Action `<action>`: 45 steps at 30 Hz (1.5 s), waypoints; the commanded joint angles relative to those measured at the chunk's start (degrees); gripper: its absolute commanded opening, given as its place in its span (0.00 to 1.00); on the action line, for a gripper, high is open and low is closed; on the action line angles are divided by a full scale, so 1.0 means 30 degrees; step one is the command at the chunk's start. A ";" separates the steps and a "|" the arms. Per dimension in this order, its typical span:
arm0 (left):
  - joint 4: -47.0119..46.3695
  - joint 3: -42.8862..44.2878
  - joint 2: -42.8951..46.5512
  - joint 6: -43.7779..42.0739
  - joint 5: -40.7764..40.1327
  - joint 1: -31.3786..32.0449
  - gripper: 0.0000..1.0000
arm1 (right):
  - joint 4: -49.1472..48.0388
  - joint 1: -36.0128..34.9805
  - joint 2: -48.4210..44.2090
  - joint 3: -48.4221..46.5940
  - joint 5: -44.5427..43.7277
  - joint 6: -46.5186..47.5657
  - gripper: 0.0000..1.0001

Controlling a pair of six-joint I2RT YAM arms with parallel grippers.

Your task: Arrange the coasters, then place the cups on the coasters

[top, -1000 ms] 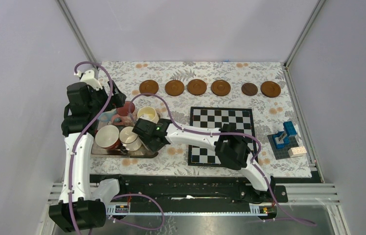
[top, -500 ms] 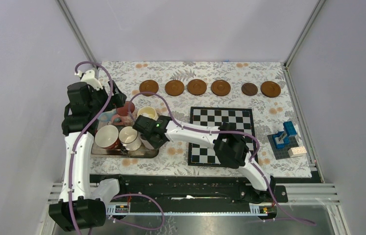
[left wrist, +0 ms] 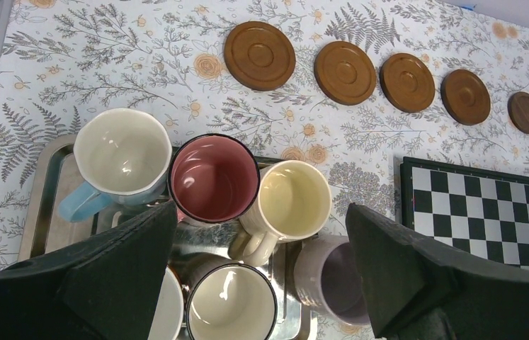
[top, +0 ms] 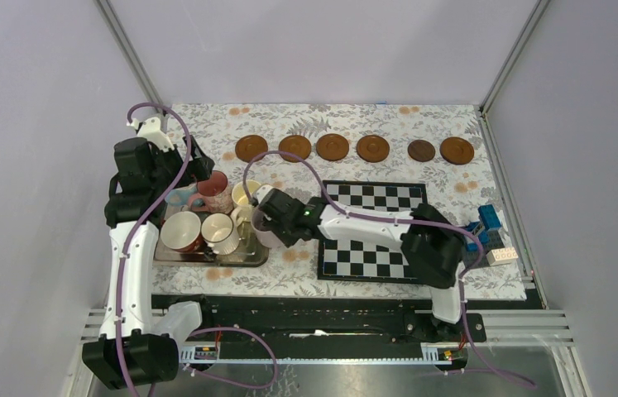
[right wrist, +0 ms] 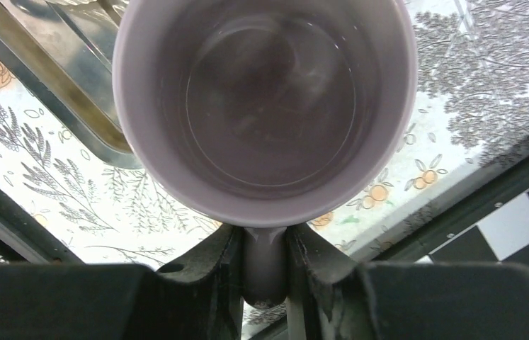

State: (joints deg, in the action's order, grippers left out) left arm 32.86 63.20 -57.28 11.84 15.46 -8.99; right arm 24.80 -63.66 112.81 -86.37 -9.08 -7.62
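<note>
I am holding the lilac mug (right wrist: pixel 265 106) by its handle. The jaws of my right gripper (right wrist: pixel 265 255) are pressing together on that handle, one on each side, and the open mouth is facing my wrist camera. In the top view the mug is sitting left of the middle of the frame, at the right edge of the metal tray (top: pixel 239 261), partly over the flowered cloth. I cannot tell whether its bottom is already higher than the tray rim.

The six coasters (top: pixel 332 147) are lying in one row across the upper part of that view, all without a cup. The cream-yellow mug (left wrist: pixel 293 202) is standing just beside mine, and the other mugs are waiting on the tray. My left gripper (left wrist: pixel 261 211) is hanging above them with its jaws wide apart, holding nothing.

I think some things can go wrong here. I am gripping only a narrow handle, so the mug can swing around it and tilt while I am carrying it. If I am moving sideways too low, the bottom can catch the tray rim or push the cream-yellow mug. The way to the coasters is passing near the chessboard (top: pixel 371 198), and a tilted mug can land half off a coaster.

I am finding no brand, label or readable writing on any of these things.
</note>
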 commanded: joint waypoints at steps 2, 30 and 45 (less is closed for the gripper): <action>-0.1211 -0.0079 -0.0201 -0.0253 0.0152 -0.0096 0.99 | -0.6746 0.0638 -0.3493 0.2265 0.0609 0.1889 0.00; -0.1198 0.0522 -0.0334 -0.0314 0.0912 -0.0100 0.99 | -0.5055 1.3839 -0.8893 0.2906 0.4146 0.1927 0.00; -0.1110 0.0353 -0.0009 -0.0429 0.1467 -0.0096 0.99 | 0.0505 2.6050 -0.4729 -0.3001 1.3399 0.8742 0.00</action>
State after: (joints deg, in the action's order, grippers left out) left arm 32.45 63.16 -58.59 10.57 18.26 -8.99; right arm 25.26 8.45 96.47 -87.33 21.19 9.74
